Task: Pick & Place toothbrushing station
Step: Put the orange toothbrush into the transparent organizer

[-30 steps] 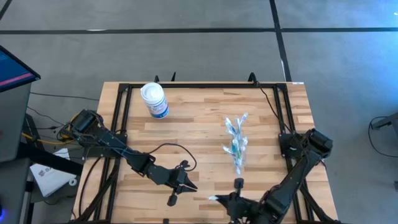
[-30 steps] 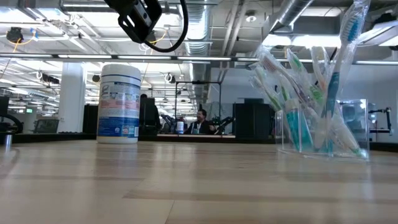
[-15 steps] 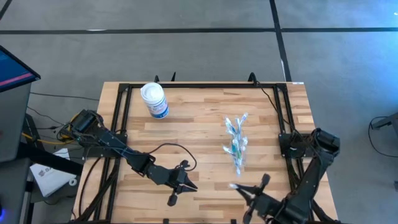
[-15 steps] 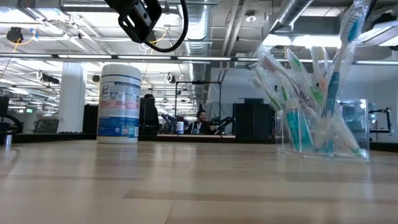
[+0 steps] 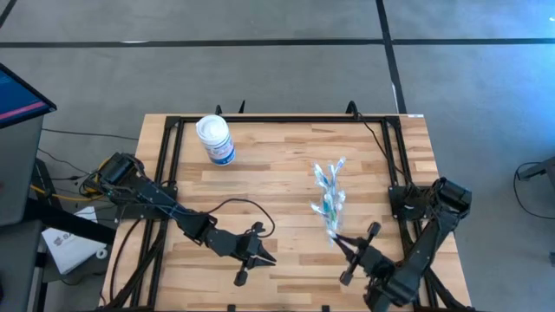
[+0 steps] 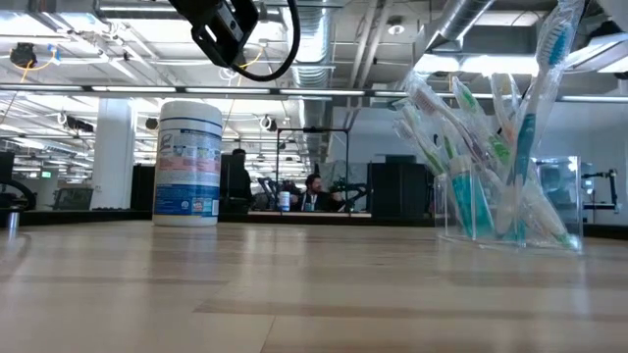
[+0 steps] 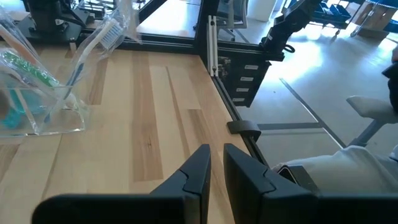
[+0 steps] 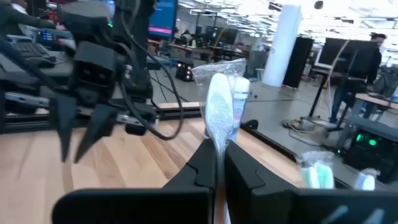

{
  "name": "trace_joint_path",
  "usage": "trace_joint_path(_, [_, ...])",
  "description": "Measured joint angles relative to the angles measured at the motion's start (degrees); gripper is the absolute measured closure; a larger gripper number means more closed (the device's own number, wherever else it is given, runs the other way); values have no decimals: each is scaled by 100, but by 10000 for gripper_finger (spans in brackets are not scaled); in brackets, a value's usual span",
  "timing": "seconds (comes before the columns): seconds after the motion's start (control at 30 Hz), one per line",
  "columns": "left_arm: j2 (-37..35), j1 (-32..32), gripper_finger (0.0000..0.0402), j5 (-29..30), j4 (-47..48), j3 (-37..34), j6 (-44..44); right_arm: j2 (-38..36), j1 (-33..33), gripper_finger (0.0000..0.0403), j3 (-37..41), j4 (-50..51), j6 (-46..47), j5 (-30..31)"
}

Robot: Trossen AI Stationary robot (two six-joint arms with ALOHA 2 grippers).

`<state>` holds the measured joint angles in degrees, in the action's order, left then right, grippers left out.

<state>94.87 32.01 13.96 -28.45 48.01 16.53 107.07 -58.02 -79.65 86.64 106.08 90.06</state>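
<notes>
Low view: toothbrushes (image 6: 491,127) in clear cup (image 6: 505,211)

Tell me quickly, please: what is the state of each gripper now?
Left gripper: empty, fingers nearly together with a narrow gap, above the table.
Right gripper: shut on a wrapped toothbrush, near the toothbrushing station.

The right gripper (image 8: 217,163) pinches a wrapped toothbrush (image 8: 219,112) upright, the left gripper (image 8: 81,134) beyond it.
</notes>
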Motion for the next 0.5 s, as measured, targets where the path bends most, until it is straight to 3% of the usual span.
trace_joint_path(0.3, [0,0,363,-4,-4,2,0,-47,132,402,583,345,1222,-2])
trace_joint_path(0.5, [0,-30,363,-7,-27,0,-120,-409,200,402,720,339,1049,-3])
